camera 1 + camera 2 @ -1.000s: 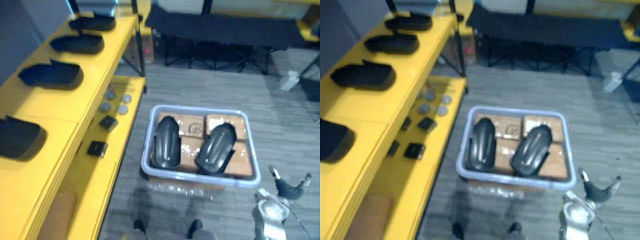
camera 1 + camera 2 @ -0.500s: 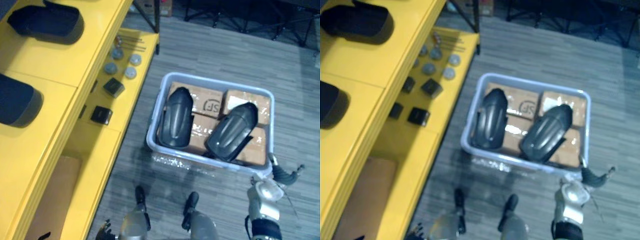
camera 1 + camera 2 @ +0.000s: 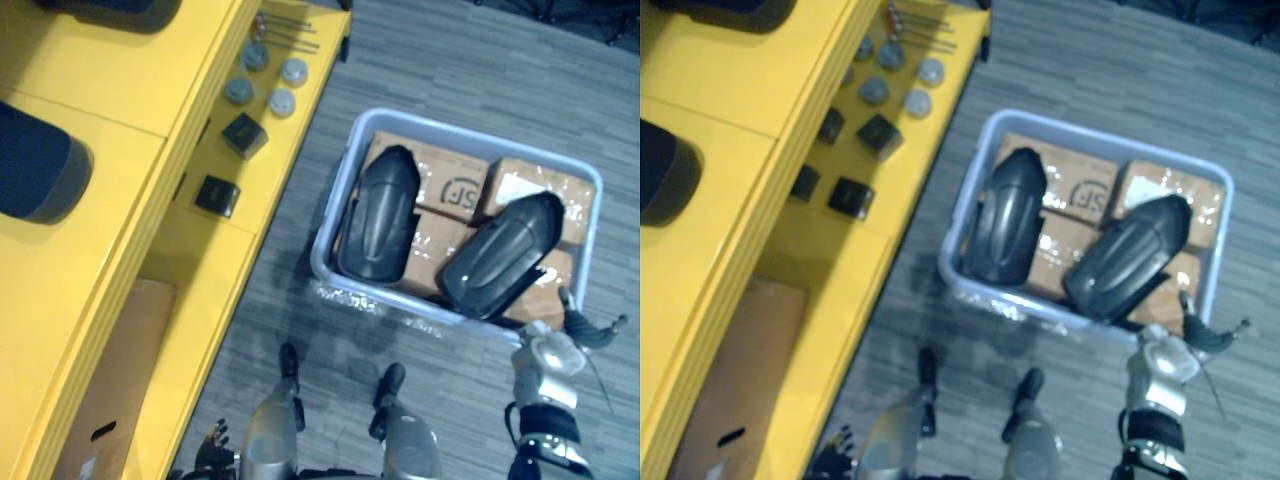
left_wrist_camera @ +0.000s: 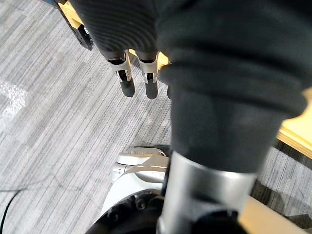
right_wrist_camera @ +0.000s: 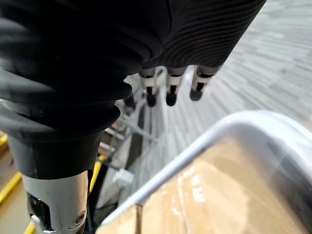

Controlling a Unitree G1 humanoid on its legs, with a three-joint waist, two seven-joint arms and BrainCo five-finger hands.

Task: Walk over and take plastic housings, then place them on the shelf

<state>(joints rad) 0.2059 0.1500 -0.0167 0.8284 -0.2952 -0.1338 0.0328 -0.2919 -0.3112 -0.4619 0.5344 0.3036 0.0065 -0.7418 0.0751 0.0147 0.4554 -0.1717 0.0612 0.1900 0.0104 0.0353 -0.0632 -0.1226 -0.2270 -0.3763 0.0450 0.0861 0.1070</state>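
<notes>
Right robot hand (image 3: 566,346) closer to bin (image 3: 333,205) rim, fingers loosely straight

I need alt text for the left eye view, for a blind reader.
A pale bin on the grey floor holds the left housing and the right housing, both dark plastic, on cardboard boxes. The right robot hand is by the bin's near right corner; a yellow shelf stands at the left.

Left robot hand (image 4: 117,29): dark ribbed cover, silver fingers (image 4: 127,85) with dark tips. Right robot hand (image 5: 204,24): same black ribbed cover; silver-grey arm segment (image 5: 53,204) with small screw at 7 o'clock.
</notes>
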